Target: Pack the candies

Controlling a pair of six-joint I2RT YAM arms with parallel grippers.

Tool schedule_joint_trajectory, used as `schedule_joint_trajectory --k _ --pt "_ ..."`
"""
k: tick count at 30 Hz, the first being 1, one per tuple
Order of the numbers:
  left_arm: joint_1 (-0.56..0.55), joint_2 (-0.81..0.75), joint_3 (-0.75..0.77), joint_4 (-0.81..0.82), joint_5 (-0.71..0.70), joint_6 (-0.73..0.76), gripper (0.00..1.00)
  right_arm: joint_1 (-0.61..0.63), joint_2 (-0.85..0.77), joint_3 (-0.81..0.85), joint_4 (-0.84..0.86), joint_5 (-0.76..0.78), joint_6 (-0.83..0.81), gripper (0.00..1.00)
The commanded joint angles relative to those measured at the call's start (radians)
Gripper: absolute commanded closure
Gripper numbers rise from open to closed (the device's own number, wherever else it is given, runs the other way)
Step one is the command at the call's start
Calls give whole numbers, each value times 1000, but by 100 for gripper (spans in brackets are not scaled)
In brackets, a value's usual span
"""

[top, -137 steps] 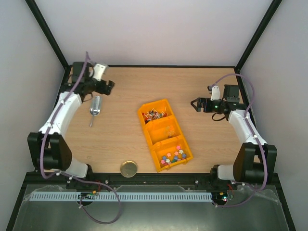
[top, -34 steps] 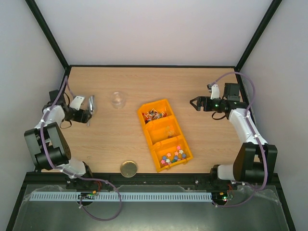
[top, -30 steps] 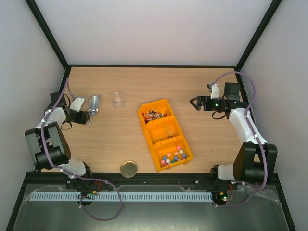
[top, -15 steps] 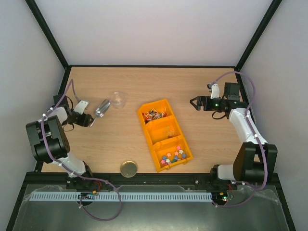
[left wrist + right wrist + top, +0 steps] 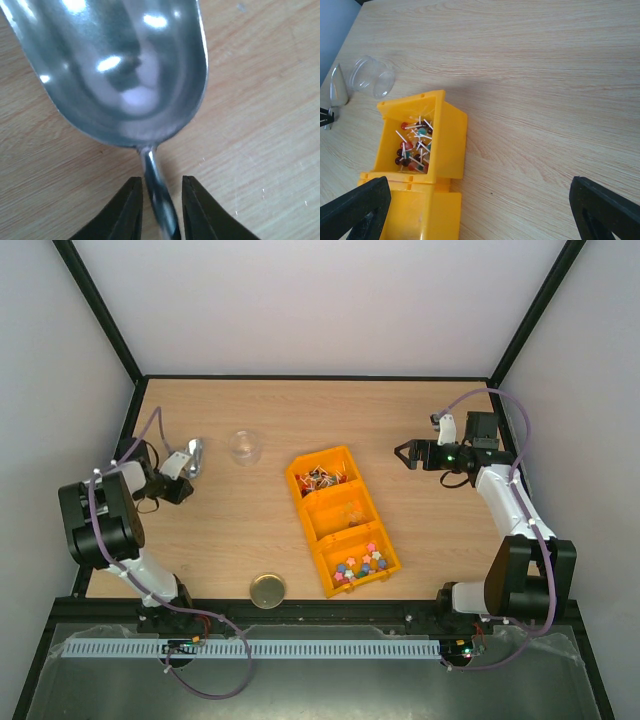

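Scoop (image 5: 125, 75) swung leftward — left fingers (image 5: 127, 210) straddle its handle (image 5: 159, 200) (grip unclear), right fingers (image 5: 355, 205) spread.

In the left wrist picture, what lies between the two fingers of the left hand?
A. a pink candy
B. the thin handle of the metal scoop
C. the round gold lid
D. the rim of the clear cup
B: in the left wrist view, the thin handle of the metal scoop runs down between the two dark fingers of the left hand, and the scoop's bowl is just ahead of them.
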Motion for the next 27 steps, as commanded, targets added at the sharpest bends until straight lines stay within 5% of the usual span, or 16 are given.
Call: schedule_joint_trajectory --k 1,6,18,27 --pt "-40 21 -26 74 -91 -38 82 1 -10 14 -32 -13 -4 2" --pt "-40 34 -15 85 -172 -99 98 1 -20 6 -32 -14 0 2" --pt "-19 -155 29 -64 -85 38 98 2 -25 -15 -1 -23 67 1" --pt "-184 -304 94 -217 -56 102 98 72 21 31 -1 -49 121 1"
